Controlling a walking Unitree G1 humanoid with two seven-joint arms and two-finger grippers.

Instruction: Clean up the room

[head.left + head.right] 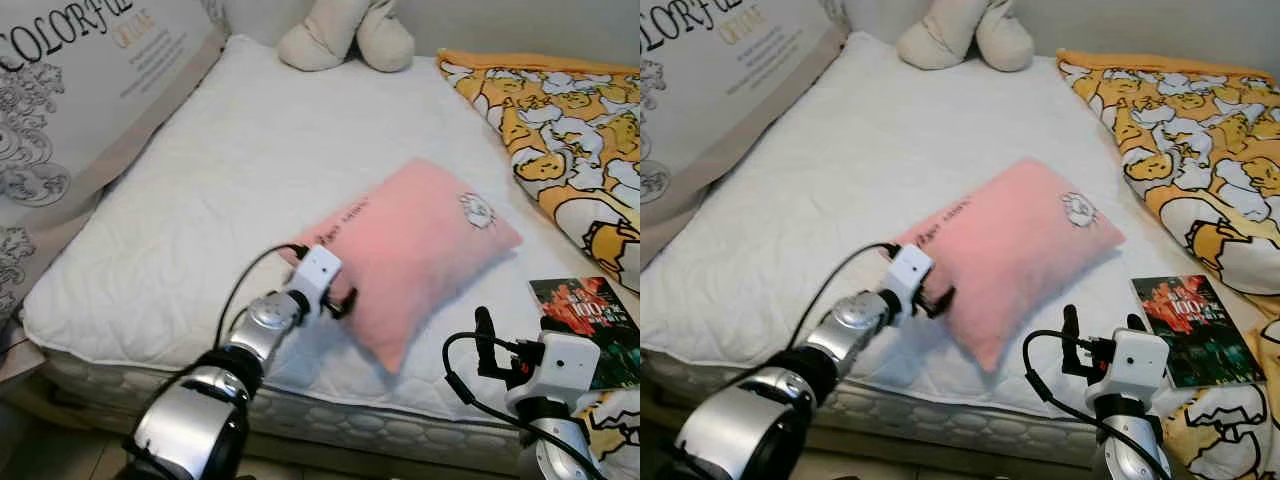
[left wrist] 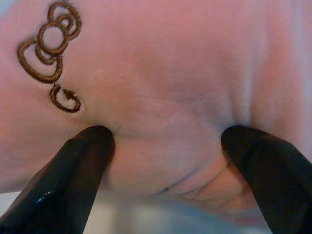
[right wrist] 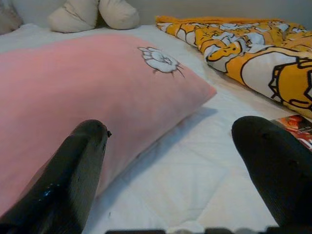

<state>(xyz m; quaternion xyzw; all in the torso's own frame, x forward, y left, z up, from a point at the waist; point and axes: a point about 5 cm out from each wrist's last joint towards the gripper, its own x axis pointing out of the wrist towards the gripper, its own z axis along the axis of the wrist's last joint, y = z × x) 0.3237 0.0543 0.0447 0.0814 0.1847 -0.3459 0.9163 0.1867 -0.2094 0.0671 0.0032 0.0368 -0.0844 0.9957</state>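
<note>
at the near left edge of the pink pillow [image 1: 415, 255], the left gripper [image 1: 340, 300] has its 2 black fingers [image 2: 73, 170] set apart and pressed into the plush, with a fold of fabric bulging between them. the left wrist view puts the tips right against the cover, just below a brown embroidered bow, but they have not closed on it, so this reads as the moment before a grasp rather than a hold.

the right gripper [image 1: 1098, 335] hovers low over the mattress [image 1: 230, 170] near the foot of the bed, fingers wide apart and empty, aimed along the pillow's long side.

outward from there, the pillow lies skewed across the middle of the white mattress, a small cat patch near its far corner. a book [image 1: 590, 325] with a dark red cover rests just beside the right gripper, next to a rumpled yellow cartoon blanket [image 1: 560, 130]. a beige plush toy [image 1: 345, 35] sits at the far end, and a large printed cushion [image 1: 70, 110] leans along the left side.

the step in hand looks like picking up the pillow to tidy it. the next move calls for the left fingers to close firmly on that fold, deep enough that soft fabric will not slip, before any lift; the right gripper may need to take the other edge.
</note>
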